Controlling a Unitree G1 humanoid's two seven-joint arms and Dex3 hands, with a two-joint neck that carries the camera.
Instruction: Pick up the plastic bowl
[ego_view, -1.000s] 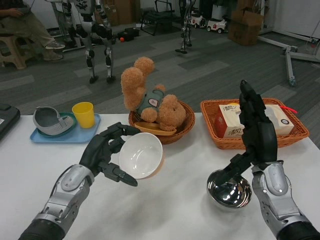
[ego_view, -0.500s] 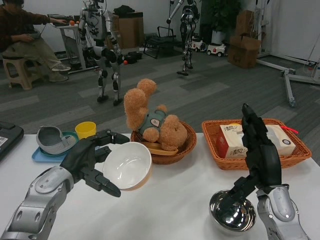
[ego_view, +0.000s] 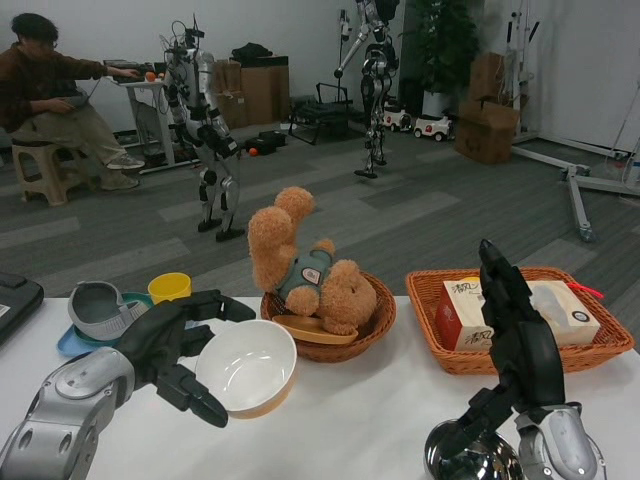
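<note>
My left hand grips the plastic bowl, white inside with an orange outside, and holds it tilted above the white table at the left of centre. Its fingers wrap the bowl's left rim. My right hand stands upright at the lower right with its fingers extended, holding nothing. Its thumb reaches down toward a shiny steel bowl on the table just below it.
A brown wicker bowl with a teddy bear and a wooden plate sits behind the plastic bowl. An orange basket with boxes stands at the right. A blue tray with a yellow cup and grey object lies far left. A person sits in the background.
The camera has tilted up, showing more of the room. My left hand still holds the plastic bowl, now a bit further left in the picture. The right hand keeps its pose.
</note>
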